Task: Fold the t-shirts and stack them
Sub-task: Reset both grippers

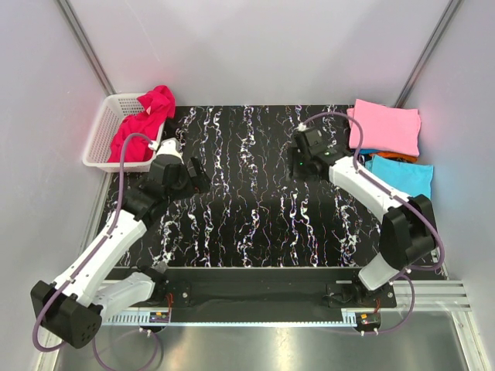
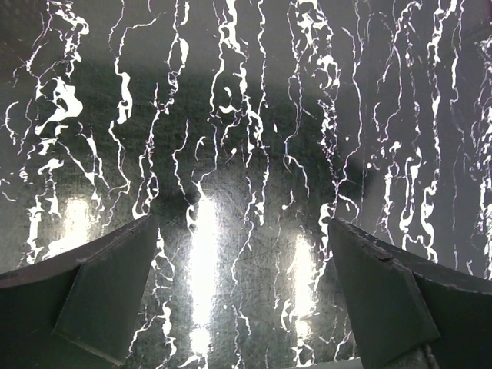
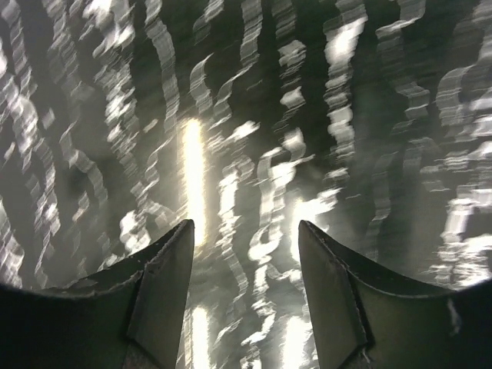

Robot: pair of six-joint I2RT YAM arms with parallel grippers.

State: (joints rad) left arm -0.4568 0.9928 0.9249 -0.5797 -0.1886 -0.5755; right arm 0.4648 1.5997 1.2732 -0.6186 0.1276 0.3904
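A crumpled magenta-red t-shirt point(image 1: 144, 121) hangs out of the white lattice basket point(image 1: 99, 136) at the back left. At the back right lies a folded stack: a light pink t-shirt point(image 1: 384, 127) on top, an orange edge point(image 1: 398, 157) under it, and a turquoise t-shirt point(image 1: 402, 175) lowest. My left gripper point(image 1: 195, 171) hovers over the black marbled table point(image 1: 247, 209) just right of the basket, jaws wide open and empty point(image 2: 242, 231). My right gripper point(image 1: 298, 164) is left of the stack, open, with only blurred tabletop between its fingers point(image 3: 246, 231).
Grey walls enclose the table on three sides. A metal rail point(image 1: 294, 309) with both arm bases runs along the near edge. The right wrist view is motion-blurred.
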